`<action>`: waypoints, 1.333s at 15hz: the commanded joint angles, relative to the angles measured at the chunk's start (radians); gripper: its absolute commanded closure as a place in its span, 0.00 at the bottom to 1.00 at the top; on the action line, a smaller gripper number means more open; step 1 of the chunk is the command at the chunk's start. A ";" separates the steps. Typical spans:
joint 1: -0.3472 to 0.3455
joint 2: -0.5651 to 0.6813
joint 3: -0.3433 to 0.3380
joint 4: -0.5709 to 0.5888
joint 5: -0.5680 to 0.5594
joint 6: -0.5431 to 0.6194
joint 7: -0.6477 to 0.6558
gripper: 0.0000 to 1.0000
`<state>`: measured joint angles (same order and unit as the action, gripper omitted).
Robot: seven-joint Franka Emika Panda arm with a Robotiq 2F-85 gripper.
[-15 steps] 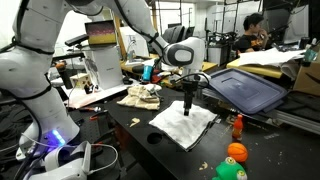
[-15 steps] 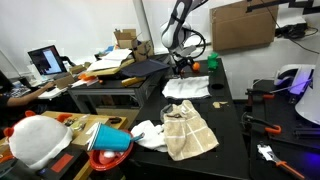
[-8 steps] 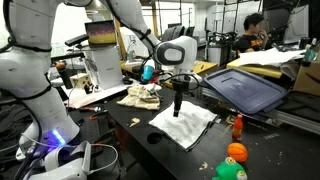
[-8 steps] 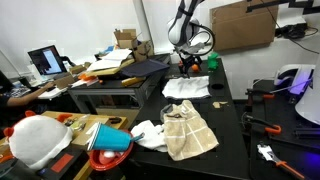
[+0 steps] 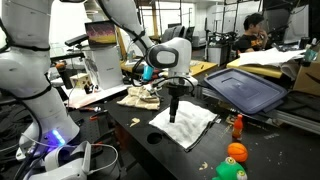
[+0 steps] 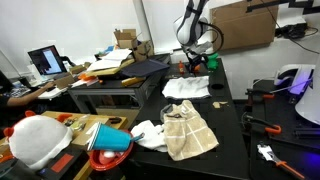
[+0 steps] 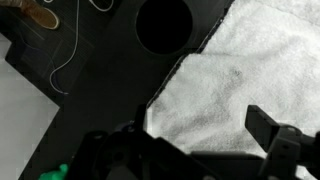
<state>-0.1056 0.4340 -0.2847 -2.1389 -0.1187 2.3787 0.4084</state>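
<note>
A white towel (image 5: 188, 126) lies spread on the black table (image 5: 128, 122); it also shows in an exterior view (image 6: 187, 88) and fills the upper right of the wrist view (image 7: 255, 60). My gripper (image 5: 172, 117) hangs fingers-down just above the towel's near-left part, and it shows in an exterior view (image 6: 191, 66) too. In the wrist view the gripper (image 7: 200, 138) is open, with one finger (image 7: 272, 128) over the towel and bare towel between the jaws. It holds nothing.
A round hole in the table lies off the towel's corner. A tan cloth (image 5: 140, 95) and a dark flat tray (image 5: 245, 88) flank the towel. An orange ball (image 5: 236, 152), a green toy (image 5: 230, 172) and a small orange bottle (image 5: 237, 125) sit at the table's edge.
The gripper has moved sideways over the towel toward my base, still open. The towel has not moved.
</note>
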 commanded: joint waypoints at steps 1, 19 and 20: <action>0.037 -0.062 -0.055 -0.076 -0.097 0.068 0.085 0.00; 0.070 -0.021 -0.126 -0.111 -0.254 0.206 0.200 0.00; 0.066 -0.018 -0.123 -0.117 -0.249 0.224 0.202 0.00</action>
<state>-0.0442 0.4187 -0.4061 -2.2413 -0.3676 2.5757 0.6097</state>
